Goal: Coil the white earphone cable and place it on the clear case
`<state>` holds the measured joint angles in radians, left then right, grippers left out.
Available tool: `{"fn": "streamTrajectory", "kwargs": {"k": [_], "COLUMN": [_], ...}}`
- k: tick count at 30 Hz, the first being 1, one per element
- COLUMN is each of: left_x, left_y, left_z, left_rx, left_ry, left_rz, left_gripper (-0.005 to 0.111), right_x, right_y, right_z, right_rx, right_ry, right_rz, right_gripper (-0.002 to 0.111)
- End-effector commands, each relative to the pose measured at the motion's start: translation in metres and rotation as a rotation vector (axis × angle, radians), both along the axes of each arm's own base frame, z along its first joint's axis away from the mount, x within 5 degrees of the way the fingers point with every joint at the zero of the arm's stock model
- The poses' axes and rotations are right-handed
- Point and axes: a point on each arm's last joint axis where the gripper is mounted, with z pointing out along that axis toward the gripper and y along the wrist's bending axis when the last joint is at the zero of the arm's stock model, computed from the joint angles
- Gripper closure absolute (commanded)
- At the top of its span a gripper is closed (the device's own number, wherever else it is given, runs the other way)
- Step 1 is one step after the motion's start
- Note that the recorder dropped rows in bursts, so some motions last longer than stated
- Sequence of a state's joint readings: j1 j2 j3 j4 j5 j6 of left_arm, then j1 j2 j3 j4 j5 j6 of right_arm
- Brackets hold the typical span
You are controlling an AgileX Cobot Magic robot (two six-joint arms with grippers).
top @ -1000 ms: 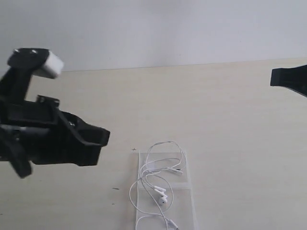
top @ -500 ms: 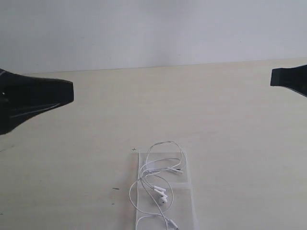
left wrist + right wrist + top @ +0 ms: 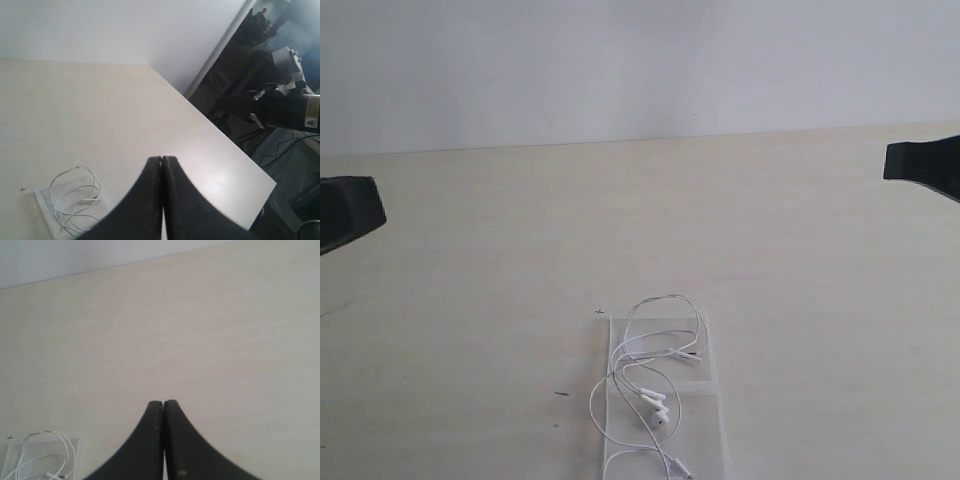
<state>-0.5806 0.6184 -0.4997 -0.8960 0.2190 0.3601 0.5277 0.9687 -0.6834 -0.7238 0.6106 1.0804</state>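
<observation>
White earphone cable: thin, glossy, lying in loose, uneven loops on the clear case. One loop spills past the case's far edge and another past its left edge onto the table. Two small earbuds sit close together near the middle of the tangle; the remote and plug are too small to tell apart. The case is flat, transparent plastic with whitish edges and a seam across it between two rectangular halves. Its near end is cut off by the exterior view's lower edge. The table is pale, matte, with faint wood grain and a few tiny dark specks near the case.

Left hand: black, smooth, tapered fingers pressed together along a thin seam, holding nothing, well apart from the cable. Right hand: same shape, fingers closed flush, empty. In the exterior view each hand shows only as a blunt black tip at a side edge, mostly out of frame.
</observation>
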Motion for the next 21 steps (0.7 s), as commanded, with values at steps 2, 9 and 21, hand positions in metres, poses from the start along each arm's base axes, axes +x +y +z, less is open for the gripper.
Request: {"fn": "streamTrajectory", "kwargs": {"k": [2,9,21], "left_x": [-0.003,-0.022,-0.04], "left_y": [0.004,0.012,0.022], "left_z": [-0.006,0.003,0.012], "left_rx": [-0.049,-0.051,-0.065], "left_ry": [0.026,-0.073,-0.178], "left_rz": [0.025,-0.024,-0.043], "left_gripper": [0.107,0.107,0.107], "right_x": [0.0,0.0,0.0], "right_y": [-0.001,-0.001,-0.001], "right_z": [0.002,0.002,0.002], "right_rx": [-0.008,-0.008,-0.008], "right_ry": [-0.013,-0.013,-0.013], "right_rz": [0.005,0.005,0.005], "right_gripper": [0.108,0.108,0.108]}}
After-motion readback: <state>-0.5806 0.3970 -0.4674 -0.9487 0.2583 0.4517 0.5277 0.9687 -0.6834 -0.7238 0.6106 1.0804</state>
